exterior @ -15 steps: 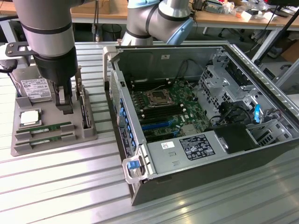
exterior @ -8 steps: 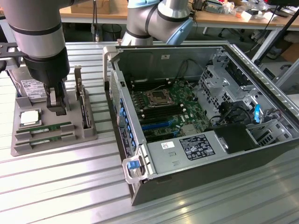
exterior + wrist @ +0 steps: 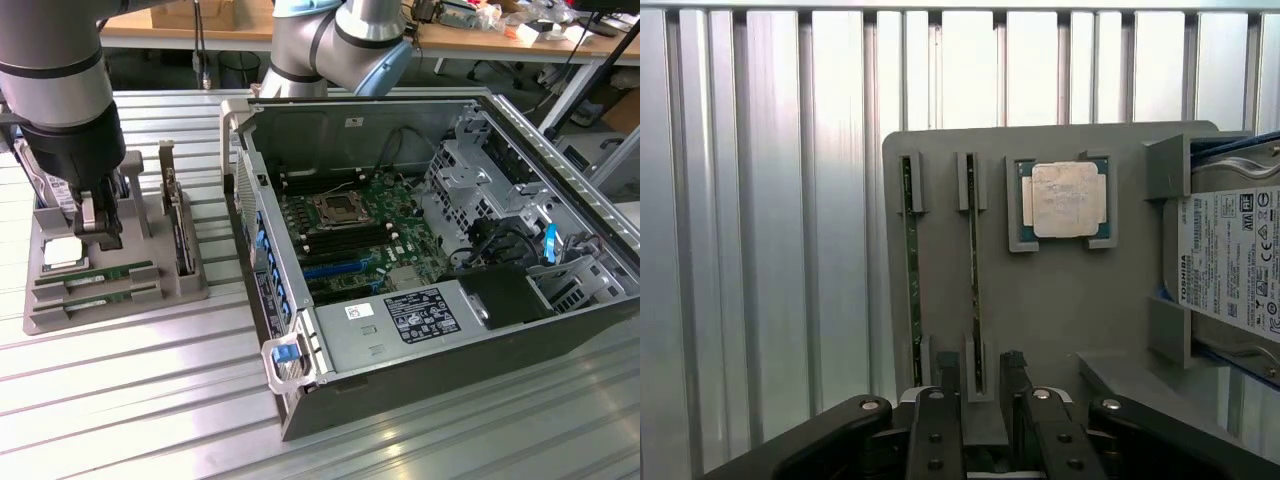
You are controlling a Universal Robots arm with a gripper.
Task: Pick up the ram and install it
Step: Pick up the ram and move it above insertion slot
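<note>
The black two-fingered gripper (image 3: 980, 368) hangs spread above a flat grey plastic tray (image 3: 1050, 300), its fingers either side of the long, thin green ram (image 3: 974, 270), which stands on edge in its slot. A second green stick (image 3: 911, 260), a square silver processor chip (image 3: 1065, 198) and a labelled hard drive (image 3: 1230, 260) share the tray. An open metal computer case (image 3: 330, 345) sits to the exterior view's right.
</note>
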